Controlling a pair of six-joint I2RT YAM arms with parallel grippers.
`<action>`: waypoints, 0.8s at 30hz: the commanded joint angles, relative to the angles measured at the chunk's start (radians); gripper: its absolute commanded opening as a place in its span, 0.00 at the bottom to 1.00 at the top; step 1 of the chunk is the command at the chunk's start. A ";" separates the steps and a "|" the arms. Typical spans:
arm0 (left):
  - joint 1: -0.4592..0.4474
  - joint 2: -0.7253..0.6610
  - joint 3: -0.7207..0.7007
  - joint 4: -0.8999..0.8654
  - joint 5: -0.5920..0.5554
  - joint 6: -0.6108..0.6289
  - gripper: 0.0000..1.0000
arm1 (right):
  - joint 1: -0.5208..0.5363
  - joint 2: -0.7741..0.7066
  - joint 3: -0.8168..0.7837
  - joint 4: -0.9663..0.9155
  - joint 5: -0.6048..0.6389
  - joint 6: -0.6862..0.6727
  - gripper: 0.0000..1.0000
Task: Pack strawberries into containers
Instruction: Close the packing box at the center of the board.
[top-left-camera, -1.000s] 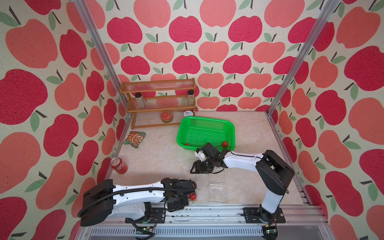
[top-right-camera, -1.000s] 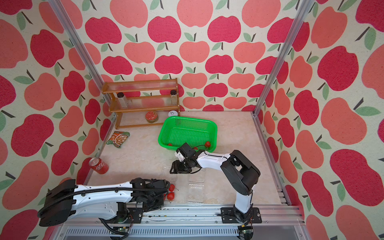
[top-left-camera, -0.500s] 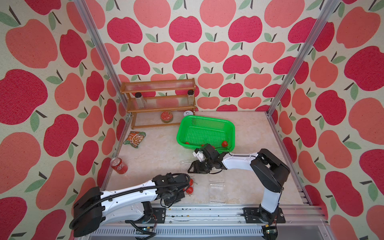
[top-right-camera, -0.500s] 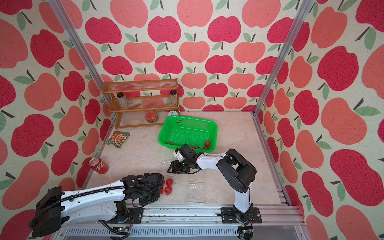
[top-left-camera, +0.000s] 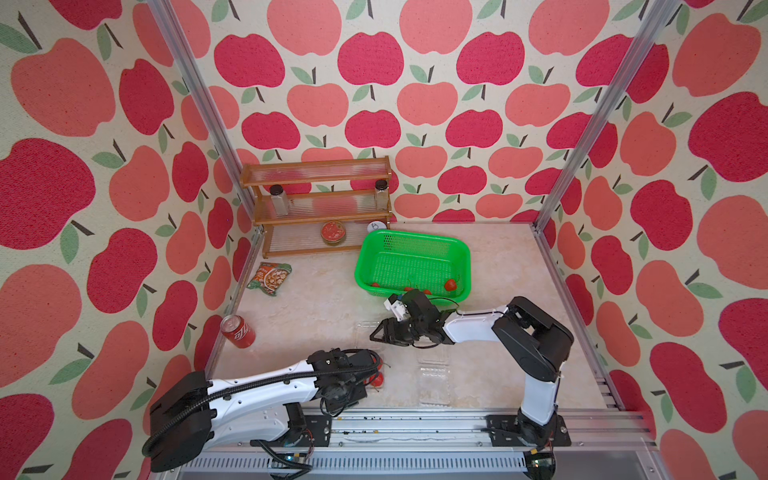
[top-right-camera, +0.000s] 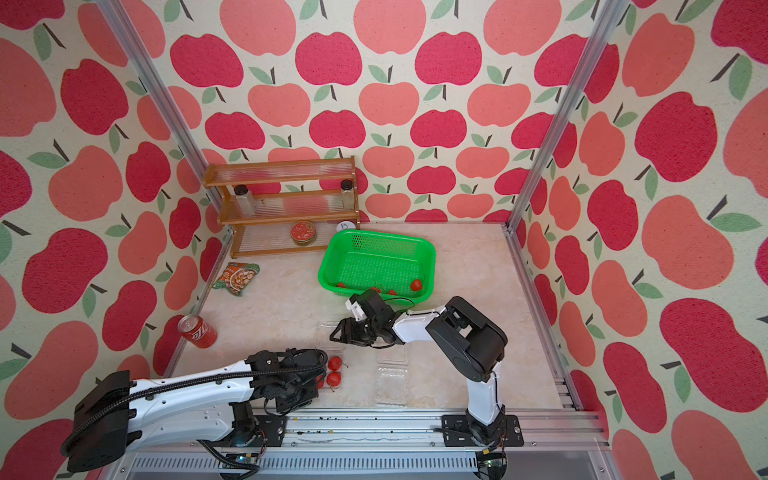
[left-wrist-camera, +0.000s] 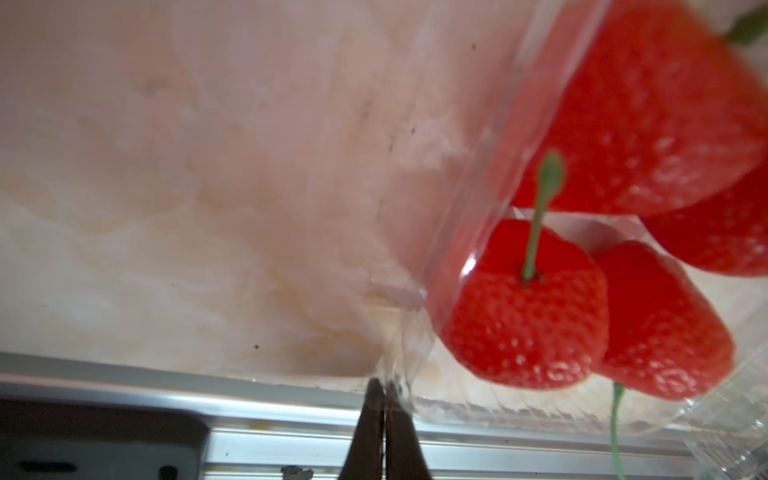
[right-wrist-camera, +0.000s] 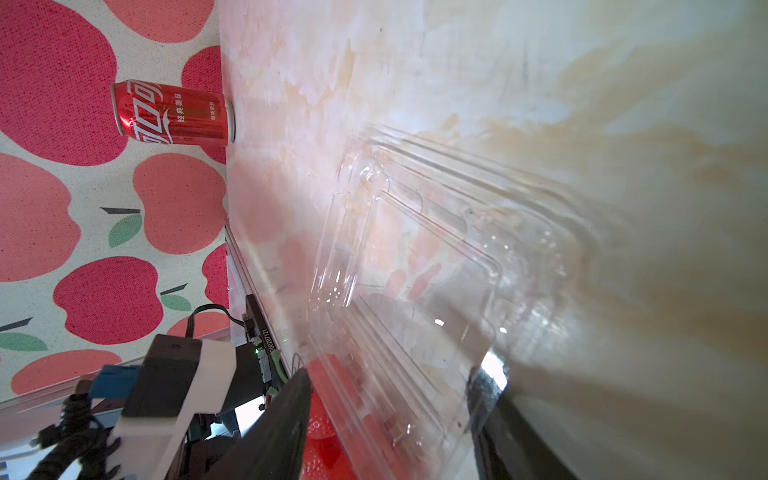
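My left gripper (left-wrist-camera: 384, 387) is shut on the corner rim of a clear container (left-wrist-camera: 419, 324) near the front rail. Four strawberries (left-wrist-camera: 523, 316) lie inside it; two show in a top view (top-right-camera: 333, 371). Its clear lid (right-wrist-camera: 415, 266) stands between the fingers of my right gripper (right-wrist-camera: 390, 407), which is part open. A second container (top-left-camera: 432, 371) lies on the table to the right of the first. More strawberries (top-left-camera: 450, 284) sit along the near wall of the green basket (top-left-camera: 411, 243).
A red soda can (top-left-camera: 237, 331) lies by the left wall, with a snack packet (top-left-camera: 270, 279) behind it. A wooden rack (top-left-camera: 318, 208) with two jars and a red-topped tin (top-left-camera: 333, 232) stands at the back left. The metal rail (top-left-camera: 415, 419) runs along the front.
The left gripper has drawn the container and its strawberries a little away from the front rail and to the left. The right gripper has crept slightly left with the lid.
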 joint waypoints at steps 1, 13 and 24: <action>0.009 -0.038 -0.022 -0.083 -0.037 -0.092 0.00 | 0.013 0.031 0.005 0.059 0.028 0.033 0.62; 0.039 -0.050 -0.023 -0.081 -0.048 -0.083 0.00 | 0.026 0.151 -0.030 0.412 0.033 0.183 0.62; 0.040 -0.022 0.004 -0.080 -0.060 -0.075 0.00 | 0.041 0.086 -0.083 0.462 0.070 0.138 0.57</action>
